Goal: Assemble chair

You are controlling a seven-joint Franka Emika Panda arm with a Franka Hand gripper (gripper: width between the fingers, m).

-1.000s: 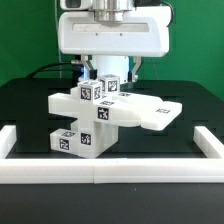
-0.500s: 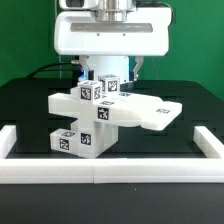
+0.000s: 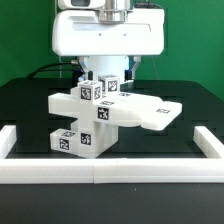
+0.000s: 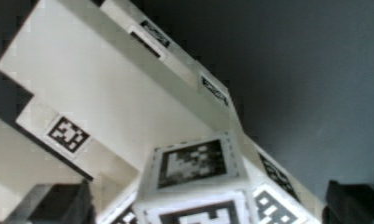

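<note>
The partly joined chair (image 3: pixel 100 112) stands mid-table: matte white tagged blocks stacked into one structure, with a flat slab (image 3: pixel 152 110) sticking out toward the exterior view's right and a low block (image 3: pixel 75 141) at its base. My gripper (image 3: pixel 108 72) hangs right over the top tagged post (image 3: pixel 108 87). In the wrist view the post's tagged end (image 4: pixel 198 165) takes up about half the space between my dark fingers (image 4: pixel 59 203), with a wide gap showing on each side. The jaws stand wide and straddle it. A long white bar (image 4: pixel 113 70) runs away behind it.
A long low white border rail (image 3: pixel 100 171) runs along the front of the black table, with side pieces at the exterior view's left (image 3: pixel 10 137) and right (image 3: pixel 210 142). The arm's white hand body (image 3: pixel 110 35) looms above the chair.
</note>
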